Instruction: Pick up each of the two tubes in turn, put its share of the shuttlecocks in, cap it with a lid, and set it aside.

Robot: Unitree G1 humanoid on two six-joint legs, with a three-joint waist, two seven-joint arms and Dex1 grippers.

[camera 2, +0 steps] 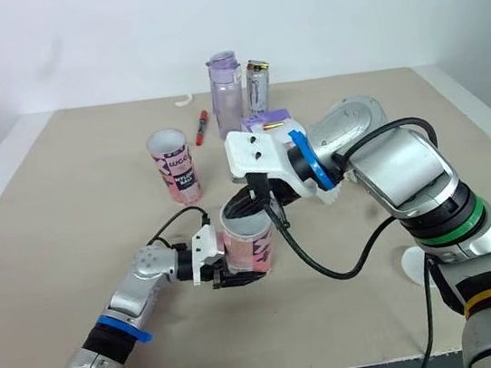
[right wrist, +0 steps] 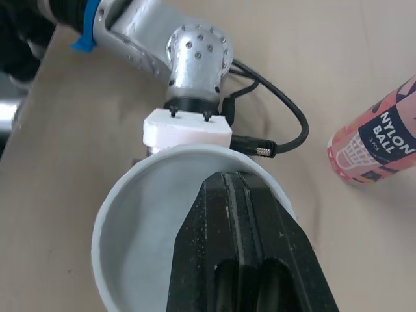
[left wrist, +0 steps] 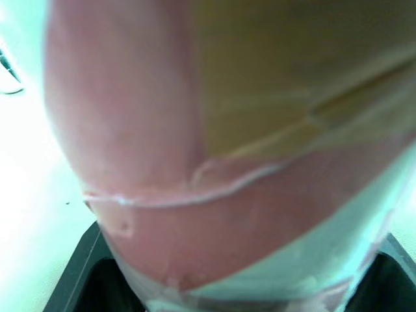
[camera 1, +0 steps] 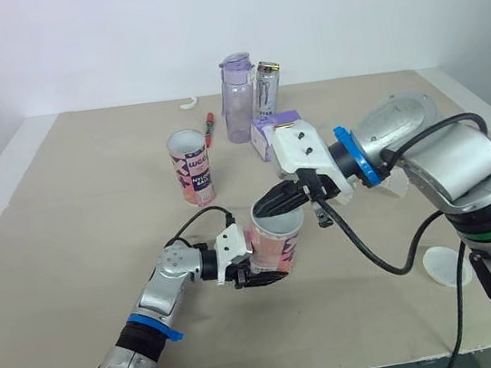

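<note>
Left tool (camera 1: pixel 256 271) is gripping the tube (camera 1: pixel 276 239) low on its side. The tube's long axis is standing near upright, mouth facing up. Right tool (right wrist: pixel 231 190), fingers pressed together, is dipping into that mouth, blocking it. Second tube (camera 1: pixel 191 167), bottle (camera 1: pixel 238 98) and can (camera 1: pixel 266 89) are standing beyond both tools.

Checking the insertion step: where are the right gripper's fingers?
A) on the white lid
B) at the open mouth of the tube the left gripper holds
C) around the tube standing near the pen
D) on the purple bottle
B: the right gripper sits at the rim of the tube clamped by the left gripper.
</note>
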